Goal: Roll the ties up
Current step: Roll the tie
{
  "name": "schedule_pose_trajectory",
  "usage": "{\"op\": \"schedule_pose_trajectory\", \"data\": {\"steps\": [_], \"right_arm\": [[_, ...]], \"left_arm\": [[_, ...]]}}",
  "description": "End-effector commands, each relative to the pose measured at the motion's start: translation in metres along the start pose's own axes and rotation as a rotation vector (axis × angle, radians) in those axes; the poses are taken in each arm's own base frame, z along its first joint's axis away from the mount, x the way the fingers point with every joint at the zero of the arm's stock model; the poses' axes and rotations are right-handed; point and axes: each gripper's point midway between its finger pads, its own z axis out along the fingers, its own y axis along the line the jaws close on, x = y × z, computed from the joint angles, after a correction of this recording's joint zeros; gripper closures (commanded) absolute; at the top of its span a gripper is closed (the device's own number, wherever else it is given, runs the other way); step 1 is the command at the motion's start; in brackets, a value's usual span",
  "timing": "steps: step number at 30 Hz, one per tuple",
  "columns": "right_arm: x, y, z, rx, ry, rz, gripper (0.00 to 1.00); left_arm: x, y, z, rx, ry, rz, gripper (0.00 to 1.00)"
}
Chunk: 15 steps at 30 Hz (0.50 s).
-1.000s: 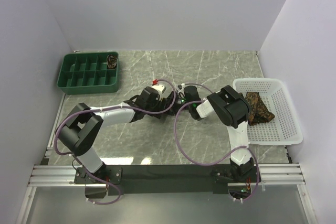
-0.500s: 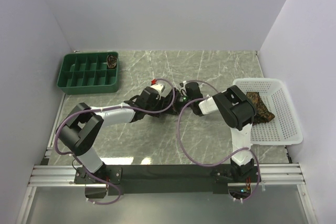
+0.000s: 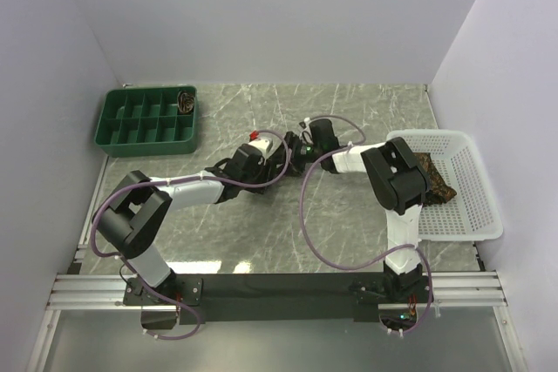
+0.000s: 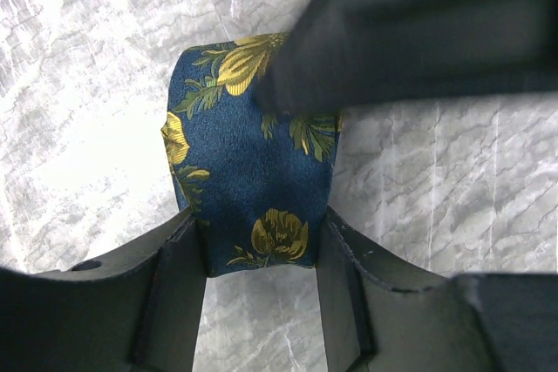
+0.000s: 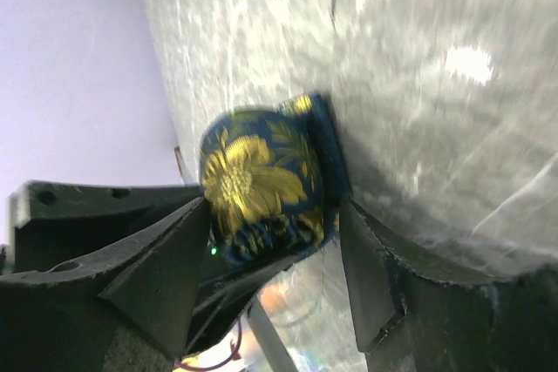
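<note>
2 claws meet at the middle of the tabletop (image 3: 366,111) on the navy tie (image 4: 253,180). My left claw (image 4: 260,234) pinches its flat width, probably to anchor it, while my right claw (image 5: 275,208) straddles the rolled part, jaws apart. Only the wrist views show this; from above, the arms (image 3: 218,185) hide the tie entirely.

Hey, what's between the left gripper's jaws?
A dark navy fabric tie with yellow flowers fills the gap between the left gripper's jaws, touching both; the left wrist view shows it.
</note>
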Motion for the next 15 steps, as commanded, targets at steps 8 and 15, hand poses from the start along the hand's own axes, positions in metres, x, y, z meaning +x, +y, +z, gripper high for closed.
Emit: {"op": "schedule_pose_trajectory", "data": {"steps": [8, 15], "right_arm": [[-0.036, 0.013, 0.007, -0.021, -0.027, -0.099, 0.41], [-0.010, 0.007, 0.010, -0.067, 0.038, -0.107, 0.46]], "left_arm": [[0.029, 0.005, -0.007, -0.001, 0.096, 0.007, 0.47], [0.030, 0.005, -0.006, -0.004, 0.102, 0.008, 0.47]]}}
